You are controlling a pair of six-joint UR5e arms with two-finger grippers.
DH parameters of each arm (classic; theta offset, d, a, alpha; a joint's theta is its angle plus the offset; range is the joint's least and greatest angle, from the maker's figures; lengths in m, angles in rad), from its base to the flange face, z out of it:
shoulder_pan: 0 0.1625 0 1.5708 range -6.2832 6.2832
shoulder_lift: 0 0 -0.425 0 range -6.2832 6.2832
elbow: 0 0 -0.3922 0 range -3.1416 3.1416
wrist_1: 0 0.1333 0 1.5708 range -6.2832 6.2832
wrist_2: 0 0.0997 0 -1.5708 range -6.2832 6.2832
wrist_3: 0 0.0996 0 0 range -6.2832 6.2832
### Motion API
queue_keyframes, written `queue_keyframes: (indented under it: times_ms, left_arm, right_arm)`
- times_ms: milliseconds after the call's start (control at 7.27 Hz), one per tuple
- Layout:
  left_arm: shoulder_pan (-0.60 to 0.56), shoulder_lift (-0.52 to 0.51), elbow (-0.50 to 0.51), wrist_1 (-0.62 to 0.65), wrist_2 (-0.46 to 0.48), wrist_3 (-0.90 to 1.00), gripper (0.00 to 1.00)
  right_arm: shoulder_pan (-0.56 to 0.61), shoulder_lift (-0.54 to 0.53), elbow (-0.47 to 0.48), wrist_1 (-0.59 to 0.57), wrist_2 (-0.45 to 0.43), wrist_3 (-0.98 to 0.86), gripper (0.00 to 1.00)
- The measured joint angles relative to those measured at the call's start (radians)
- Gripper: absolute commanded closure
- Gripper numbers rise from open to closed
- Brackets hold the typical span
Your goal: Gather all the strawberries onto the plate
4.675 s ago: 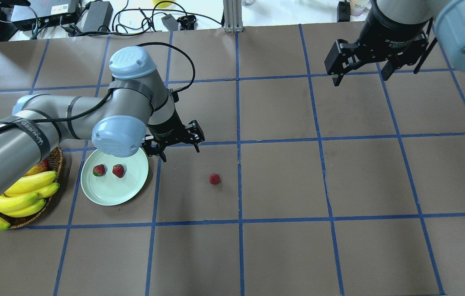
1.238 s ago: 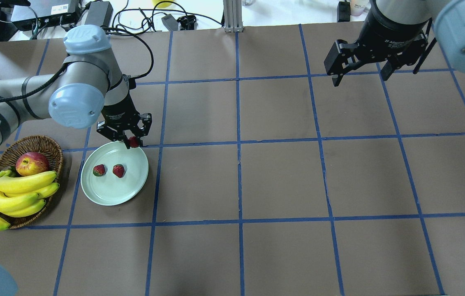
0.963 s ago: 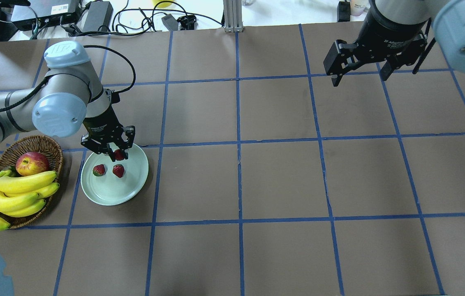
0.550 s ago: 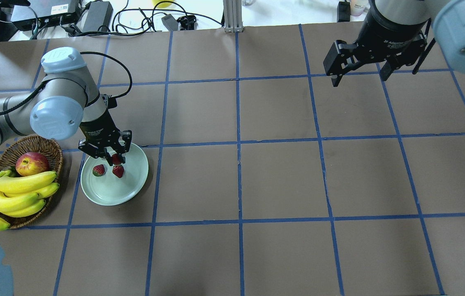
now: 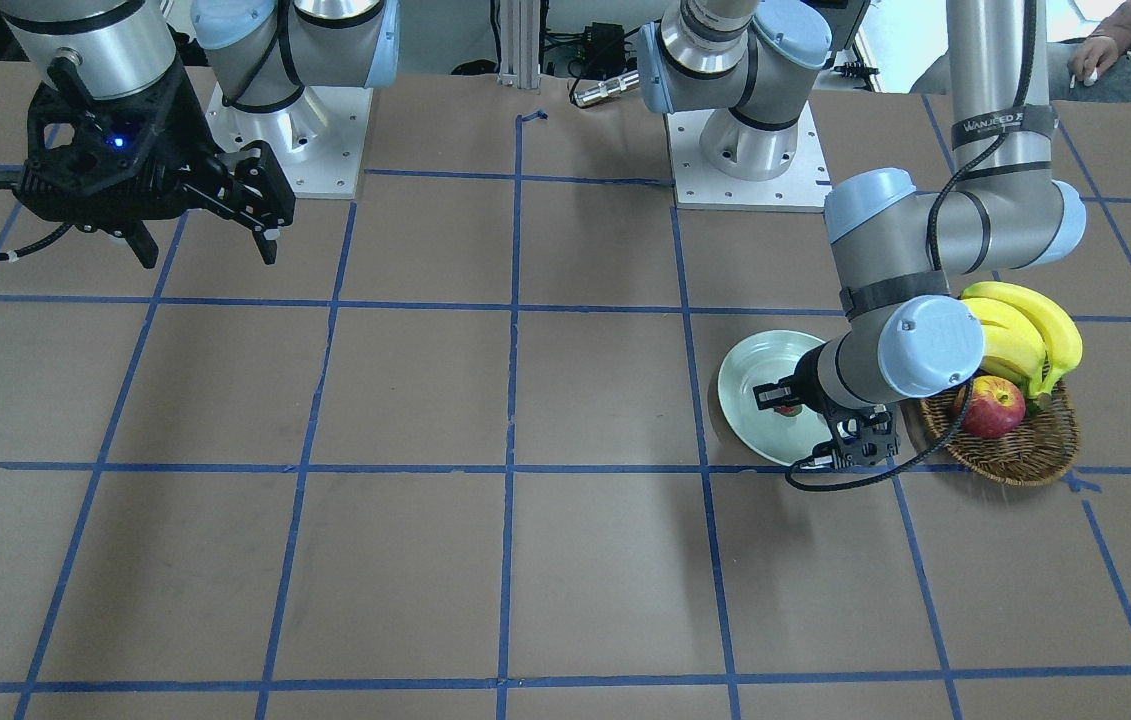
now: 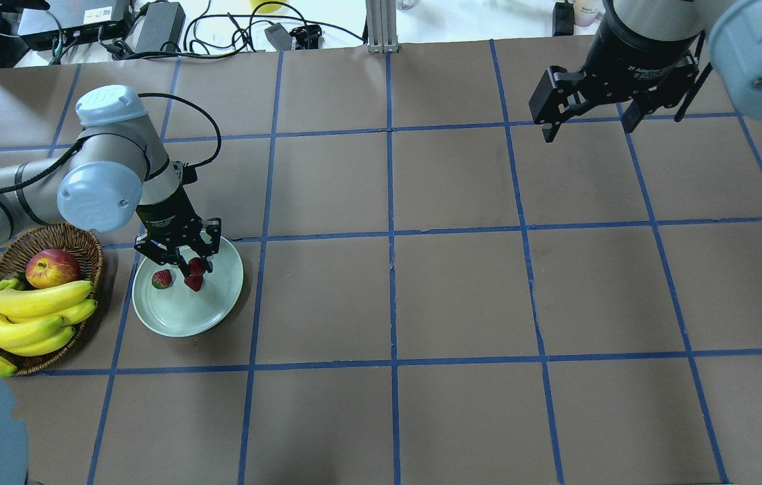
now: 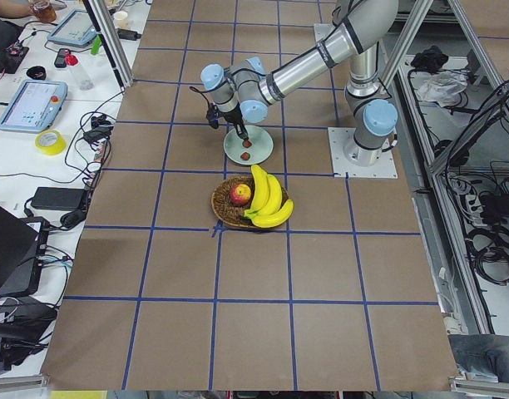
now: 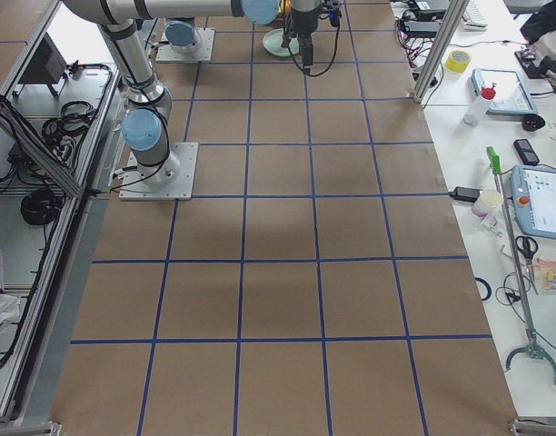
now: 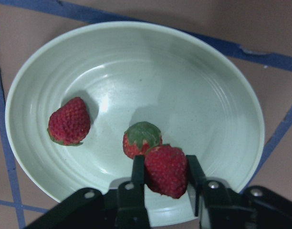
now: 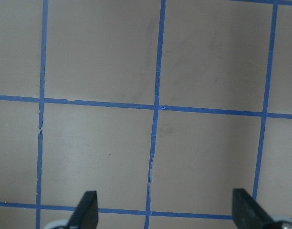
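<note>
Change: third strawberry [image 9: 166, 171] now over plate [image 9: 208, 86], off the table [image 6: 461, 296].
Left gripper [image 9: 164, 165]: clamped on it, plate's 12 o'clock overhead.
Other strawberries [image 9: 68, 121]: in plate.
Right gripper [image 6: 586, 124]: spread, empty.
Outstanding: release.
</note>
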State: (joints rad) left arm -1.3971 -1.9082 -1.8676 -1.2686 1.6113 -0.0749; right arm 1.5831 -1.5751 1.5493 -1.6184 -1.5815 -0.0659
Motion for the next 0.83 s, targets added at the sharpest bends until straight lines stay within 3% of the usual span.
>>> queue_keyframes:
  times_ms: [412,825]
  left_arm:
    - [-0.005,0.025,0.046,-0.006,0.002,0.013,0.0]
    - [-0.043,0.112,0.241,-0.136,0.006,0.021,0.0]
  right_arm:
    - [0.0,0.001,0.0,0.0,0.0,0.0,0.0]
    - [0.0,0.0,0.0,0.0,0.001,0.0,0.0]
